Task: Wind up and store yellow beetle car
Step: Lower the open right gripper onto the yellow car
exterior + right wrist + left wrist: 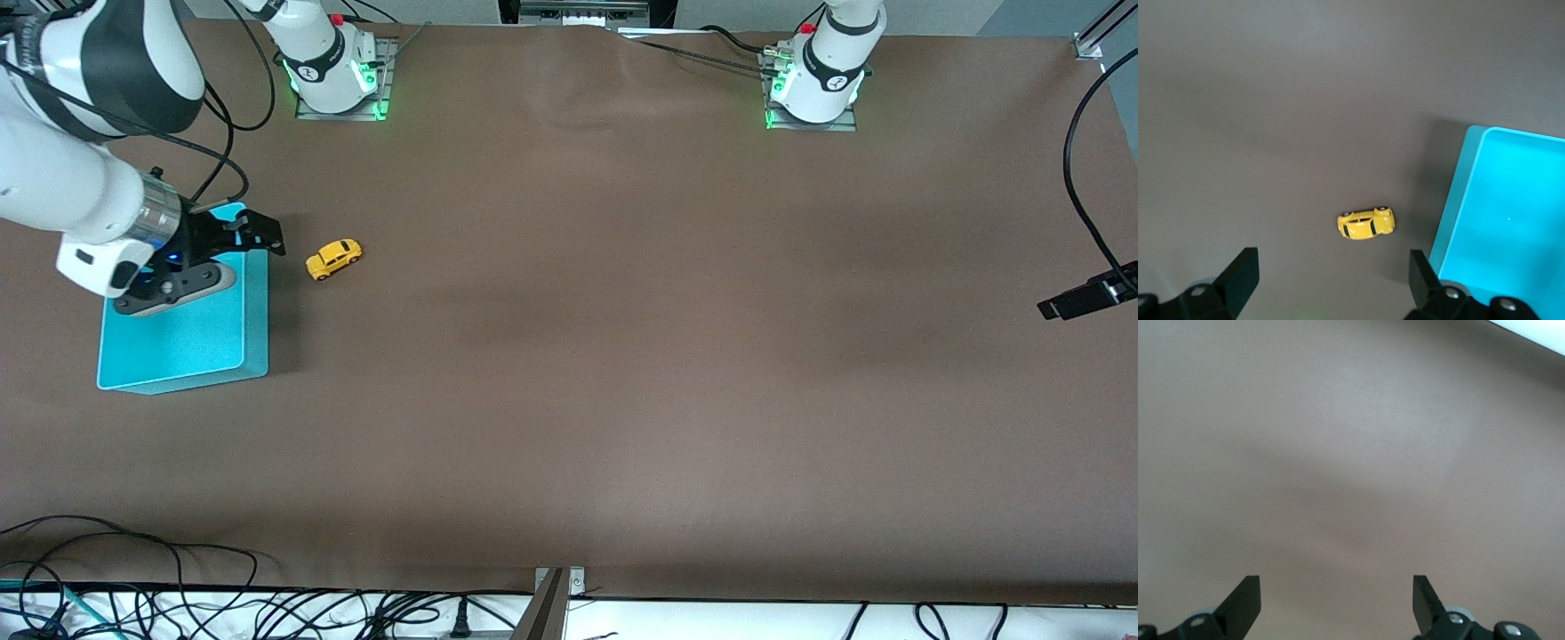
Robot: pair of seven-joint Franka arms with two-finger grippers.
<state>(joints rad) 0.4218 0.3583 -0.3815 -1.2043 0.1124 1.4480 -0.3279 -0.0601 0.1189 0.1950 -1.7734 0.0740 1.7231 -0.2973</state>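
The yellow beetle car (333, 259) stands on its wheels on the brown table, close beside the cyan bin (191, 342), toward the left arm's end from it. My right gripper (264, 233) hangs open and empty over the bin's rim nearest the car. In the right wrist view the car (1365, 224) lies ahead of my open right gripper (1333, 252), with the bin (1511, 213) beside it. My left gripper (1337, 580) is open and empty over bare table. In the front view it shows as a dark part (1067, 302) at the table's left-arm end, where that arm waits.
The cyan bin is empty. Both arm bases (333, 71) (813, 84) stand along the table edge farthest from the front camera. Cables (133, 596) lie along the nearest edge. A black cable (1080, 169) hangs by the left gripper.
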